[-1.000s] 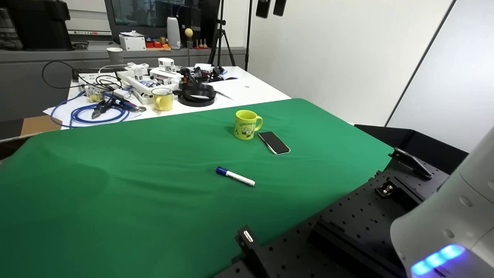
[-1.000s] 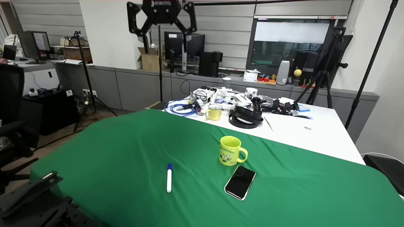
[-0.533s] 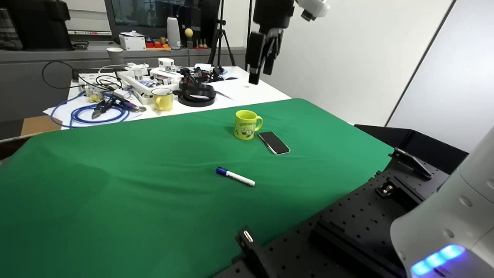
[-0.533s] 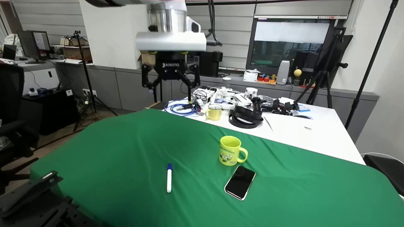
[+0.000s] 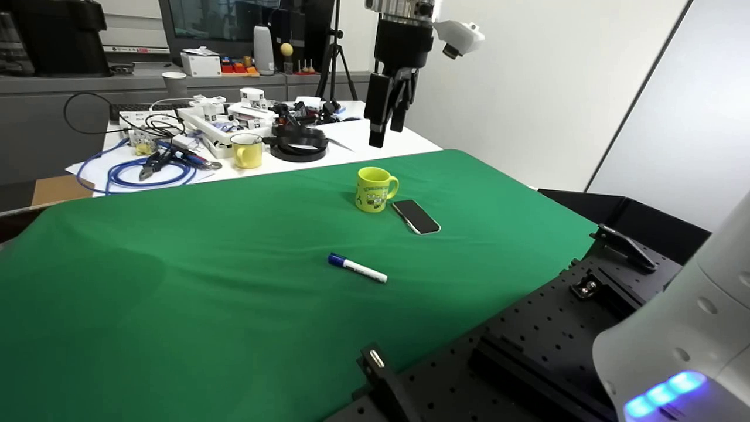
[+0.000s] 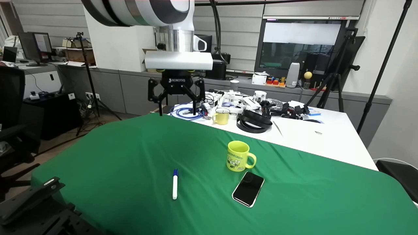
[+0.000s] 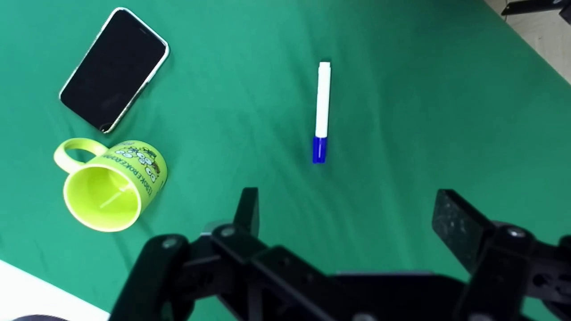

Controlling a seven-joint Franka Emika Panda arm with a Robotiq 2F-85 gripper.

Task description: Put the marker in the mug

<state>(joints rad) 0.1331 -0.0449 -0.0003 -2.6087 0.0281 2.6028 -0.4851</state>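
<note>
The marker, white with a dark blue cap, lies flat on the green cloth in both exterior views (image 5: 364, 270) (image 6: 175, 186) and ahead of the fingertips in the wrist view (image 7: 323, 104). The yellow-green mug stands upright on the cloth in both exterior views (image 5: 370, 192) (image 6: 236, 157); it also shows at the left of the wrist view (image 7: 149, 171). My gripper (image 7: 347, 200) is open, with nothing between its fingers (image 7: 459, 227). It hangs pointing down, well above the cloth, in both exterior views (image 5: 387, 136) (image 6: 177, 113).
A black phone (image 6: 248, 189) lies beside the mug on the handle side. The green cloth (image 6: 310, 202) covers the table. Behind it a white table (image 6: 310, 140) holds a paler yellow mug (image 6: 221, 116), cables and a black belt-like coil (image 6: 254, 121). A black perforated base (image 5: 527, 346) borders the cloth.
The gripper has come down from the top of both exterior views, open throughout, and hangs lower over the cloth. The marker, mug and phone have not moved.
</note>
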